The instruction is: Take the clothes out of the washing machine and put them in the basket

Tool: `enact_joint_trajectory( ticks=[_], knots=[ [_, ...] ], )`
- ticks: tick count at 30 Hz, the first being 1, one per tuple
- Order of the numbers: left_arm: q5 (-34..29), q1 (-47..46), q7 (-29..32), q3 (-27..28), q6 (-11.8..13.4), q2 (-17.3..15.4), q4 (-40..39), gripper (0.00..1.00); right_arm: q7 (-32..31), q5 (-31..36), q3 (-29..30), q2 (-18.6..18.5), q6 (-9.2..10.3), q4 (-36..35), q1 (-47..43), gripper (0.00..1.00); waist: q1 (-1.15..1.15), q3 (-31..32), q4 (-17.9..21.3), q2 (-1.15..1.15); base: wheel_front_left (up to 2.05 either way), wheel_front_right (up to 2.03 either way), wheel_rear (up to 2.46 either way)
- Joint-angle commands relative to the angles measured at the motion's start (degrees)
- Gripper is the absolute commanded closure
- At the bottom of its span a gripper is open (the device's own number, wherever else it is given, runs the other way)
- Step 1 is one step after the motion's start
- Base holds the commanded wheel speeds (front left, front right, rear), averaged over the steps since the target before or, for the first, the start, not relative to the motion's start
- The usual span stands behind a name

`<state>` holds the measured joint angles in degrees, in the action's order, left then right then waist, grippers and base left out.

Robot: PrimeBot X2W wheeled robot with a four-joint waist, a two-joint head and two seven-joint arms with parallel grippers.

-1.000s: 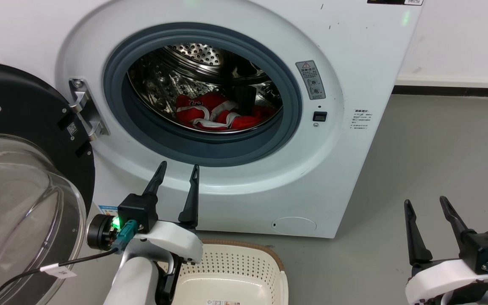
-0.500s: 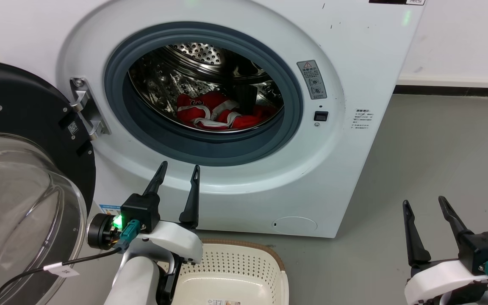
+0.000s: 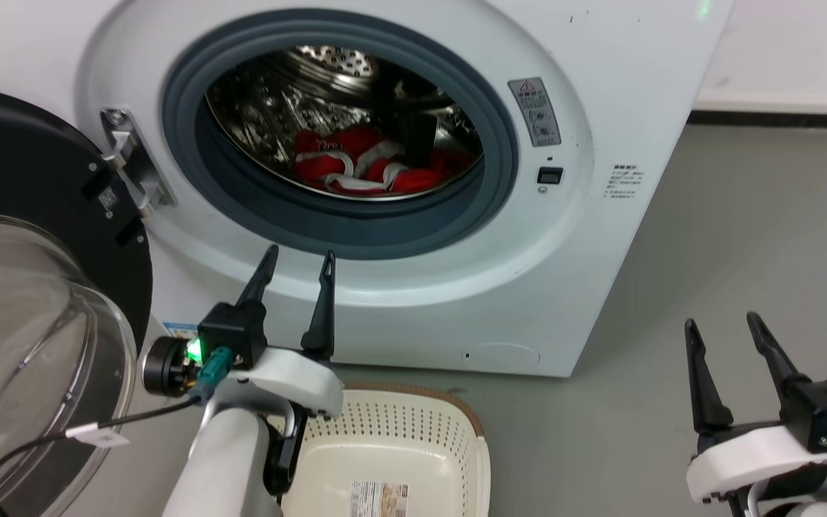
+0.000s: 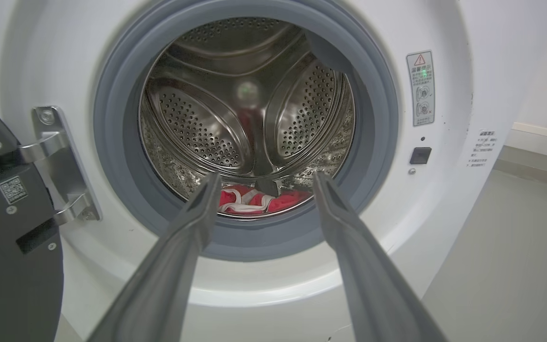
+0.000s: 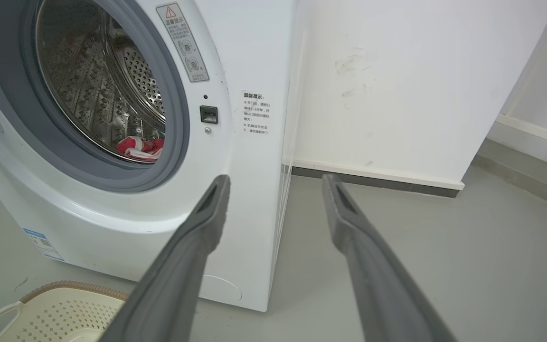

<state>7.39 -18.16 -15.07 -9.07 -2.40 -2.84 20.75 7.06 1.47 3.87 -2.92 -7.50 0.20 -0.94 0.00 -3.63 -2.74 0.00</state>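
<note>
— How is the left hand (image 3: 300,251)?
— Its fingers are spread with nothing between them, and it touches nothing. It points at the washing machine (image 3: 600,108), just below the grey rubber rim (image 3: 342,230).
— And the right hand (image 3: 719,320)?
— Also spread and empty, over the floor (image 3: 744,215), well off to the machine's side.
— The clothes (image 3: 356,169)?
— A red-and-white heap at the bottom of the drum (image 4: 197,123). The rim hides its near edge, so I cannot count the garments.
— The basket (image 3: 413,424)?
— On the floor before the machine. The head view's bottom edge cuts it off, and part of it is behind the left forearm (image 3: 220,467).
</note>
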Motion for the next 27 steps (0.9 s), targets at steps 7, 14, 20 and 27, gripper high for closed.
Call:
enact_joint_trajectory(
  ticks=[7, 14, 20, 27],
  knots=[
    [-0.5, -7.1, -0.2, 2.1, 0.5, -0.1, 1.5, 0.00, -0.5, -1.0, -1.3, 0.1, 0.02, -3.6, 4.1, 0.00, 0.00, -9.2, 2.3, 0.00, 0.00, 0.00, 0.00],
    [-0.5, -13.4, -0.2, 4.5, -0.2, -0.9, 4.9, 0.00, -0.2, -1.4, -2.4, 0.1, 0.02, -5.0, 7.1, 0.00, 0.00, -15.9, 4.8, 0.00, 0.00, 0.00, 0.00],
    [0.1, -20.7, -0.2, 6.1, -1.1, -2.2, 11.6, 0.00, 0.6, -1.9, -3.4, 0.1, 0.02, -5.3, 9.2, 0.00, 0.00, -20.7, 7.0, 0.00, 0.00, 0.00, 0.00],
    [0.9, -31.3, 0.6, 6.5, -2.1, -4.0, 21.9, 0.00, 1.6, -3.3, -4.5, 0.1, 0.02, -4.9, 10.5, 0.00, 0.00, -24.4, 9.2, 0.00, 0.00, 0.00, 0.00]
  ],
)
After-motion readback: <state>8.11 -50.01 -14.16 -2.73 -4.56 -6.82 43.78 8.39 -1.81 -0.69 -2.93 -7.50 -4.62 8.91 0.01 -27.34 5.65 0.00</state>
